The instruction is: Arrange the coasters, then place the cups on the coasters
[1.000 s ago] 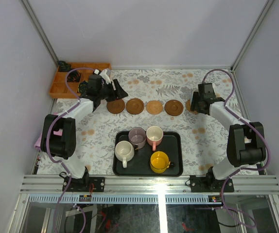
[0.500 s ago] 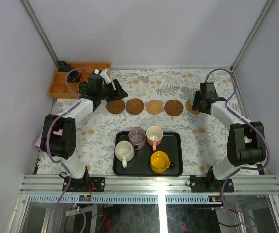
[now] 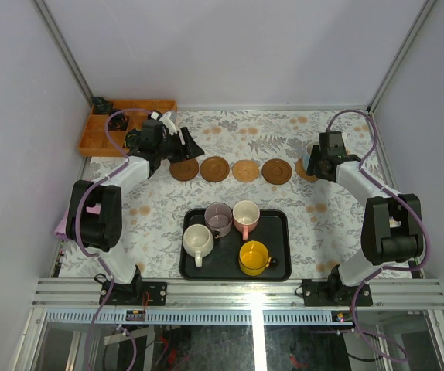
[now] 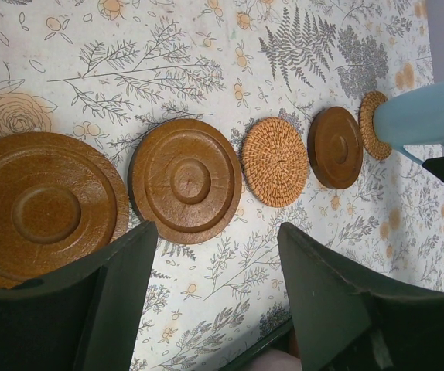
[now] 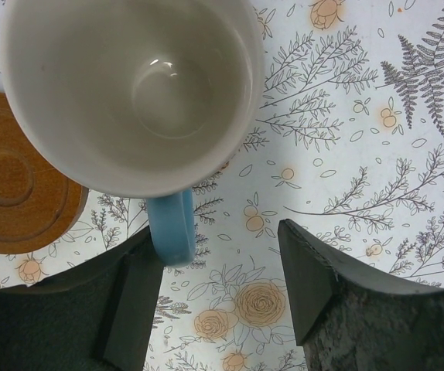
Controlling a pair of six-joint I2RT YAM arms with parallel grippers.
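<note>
Our right gripper is beside the blue cup on its coaster beyond the tray, open-fingered and empty like the left gripper; four cups remain.

— Where is there room to pass in the top view?

— A strip of patterned cloth runs left to right between the row of coasters and the black tray. The lower left and lower right of the table are open too.

— And what stands in the way?

— The four mugs crowd the tray. Only its right edge and front middle are free. The orange bin fills the upper left, and the left gripper hangs near it over the row's left end. At the right end stands the light blue mug, its handle just beside a finger of the right gripper.
</note>
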